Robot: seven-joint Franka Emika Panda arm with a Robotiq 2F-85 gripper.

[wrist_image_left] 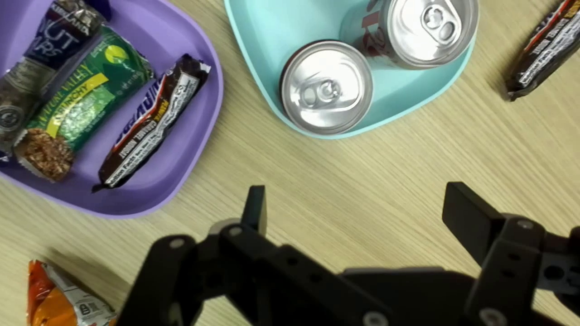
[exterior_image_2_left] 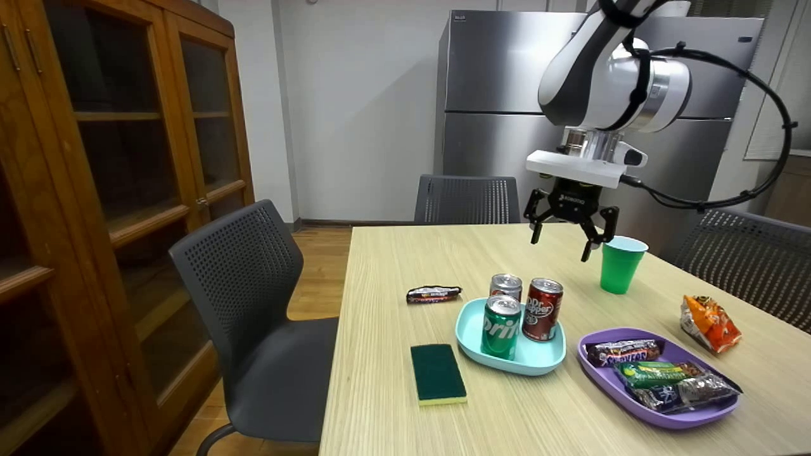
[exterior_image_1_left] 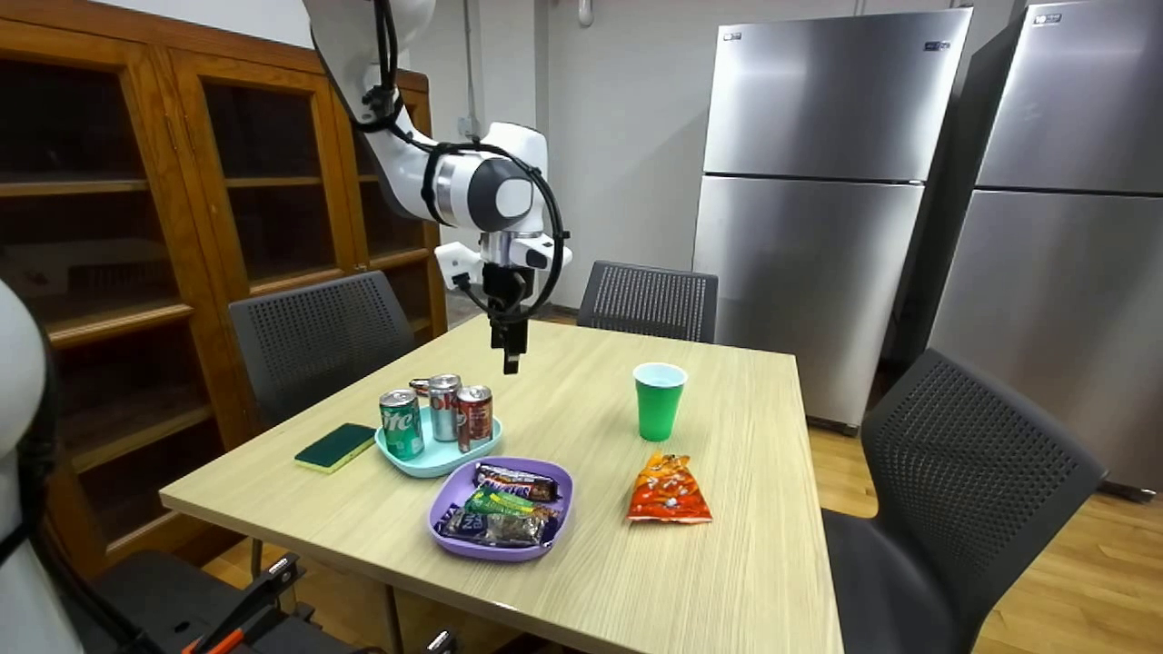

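My gripper hangs above the table with its fingers spread wide and nothing between them; bare wood shows through the gap. In the wrist view, a teal tray lies just ahead of it, holding a Dr Pepper can, a Sprite can and a Diet Coke can, all upright. A purple tray carries several wrapped bars, among them a green Nature Valley packet. One dark bar lies loose on the table beyond the teal tray.
A green cup stands upright, and an orange snack bag sits nearer the front. Beside the teal tray is a green and yellow sponge. Dark chairs surround the table; a wooden cabinet and steel refrigerators stand behind.
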